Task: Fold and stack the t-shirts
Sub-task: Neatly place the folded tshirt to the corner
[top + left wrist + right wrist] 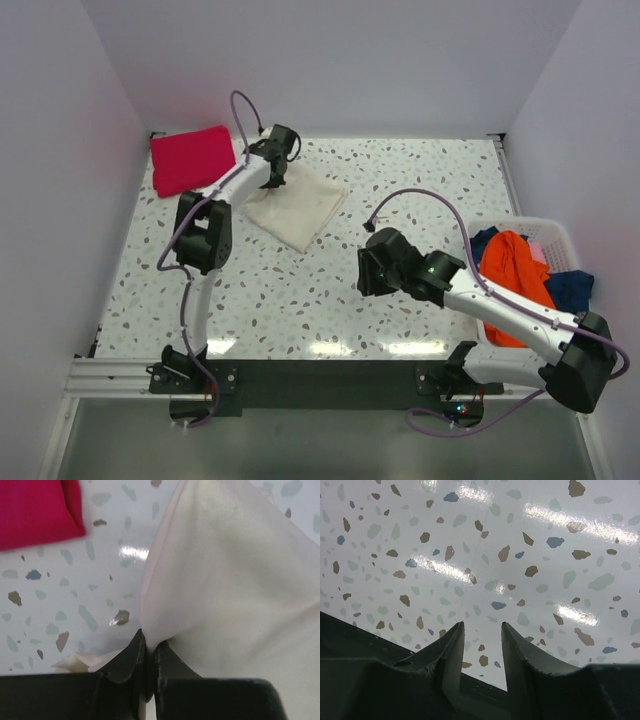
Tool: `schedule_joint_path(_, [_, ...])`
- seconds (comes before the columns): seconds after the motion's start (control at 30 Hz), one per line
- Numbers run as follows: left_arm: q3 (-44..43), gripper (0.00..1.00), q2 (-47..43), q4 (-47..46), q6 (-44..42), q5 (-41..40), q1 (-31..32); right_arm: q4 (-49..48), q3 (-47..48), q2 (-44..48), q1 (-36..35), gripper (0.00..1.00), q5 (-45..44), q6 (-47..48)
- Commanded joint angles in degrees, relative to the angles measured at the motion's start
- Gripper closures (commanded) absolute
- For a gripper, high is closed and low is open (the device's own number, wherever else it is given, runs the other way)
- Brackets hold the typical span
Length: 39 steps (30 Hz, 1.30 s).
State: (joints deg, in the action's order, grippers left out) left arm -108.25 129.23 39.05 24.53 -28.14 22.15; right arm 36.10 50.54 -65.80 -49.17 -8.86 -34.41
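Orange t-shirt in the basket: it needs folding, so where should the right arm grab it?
Pinch a raised fold of the orange t-shirt from straight above: it lies crumpled on top, and the basket walls likely block sideways approaches.

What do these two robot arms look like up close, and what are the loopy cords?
The left arm and right arm are white tubes with chunky black joints, bolted to a black bar. A purple cable loops along each. The left claw and right claw each have two black pointed fingers.

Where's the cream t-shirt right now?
In the top view, the cream t-shirt lies folded at the far left-centre of the table, just right of the red t-shirt, with the left gripper shut on its edge.
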Motion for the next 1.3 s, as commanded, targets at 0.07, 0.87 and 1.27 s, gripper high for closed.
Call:
schedule_joint_path(0.07, [-14.61, 1.00, 5.58, 1.82, -2.30, -0.78, -5.09, 0.91, 2.89, 0.32, 0.04, 0.61, -1.42, 1.81])
schedule_joint_path(0.87, [-18.68, 1.00, 8.14, -14.43, 1.65, 13.10, -19.33, -4.01, 7.02, -13.03, 0.04, 0.63, 1.30, 2.07])
schedule_joint_path(1.27, [-4.80, 1.00, 7.53, -18.04, 8.33, 22.95, -26.63, -5.16, 7.38, -15.59, 0.12, 0.65, 3.67, 1.28])
